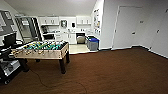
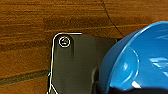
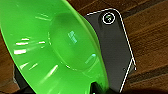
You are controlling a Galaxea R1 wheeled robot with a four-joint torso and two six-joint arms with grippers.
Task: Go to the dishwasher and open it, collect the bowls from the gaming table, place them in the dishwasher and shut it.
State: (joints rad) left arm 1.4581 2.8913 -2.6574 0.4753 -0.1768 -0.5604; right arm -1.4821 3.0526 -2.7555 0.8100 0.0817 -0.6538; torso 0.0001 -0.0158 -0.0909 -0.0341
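carrying two bowls across the carpet toward the kitchen.
my left gripper grasps the blue bowl (image 2: 140, 60) at its rim; my right grasps the green bowl (image 3: 50, 47) likewise. both look light, stiff, glossy plastic, likely slippery, so the rim suits best. the dishwasher (image 1: 80, 38) appears open, far ahead.

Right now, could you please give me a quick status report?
Blue bowl at left wrist, green bowl at right. Open dishwasher ahead in kitchenette. Brown carpet between; foosball table and bins off to the sides.
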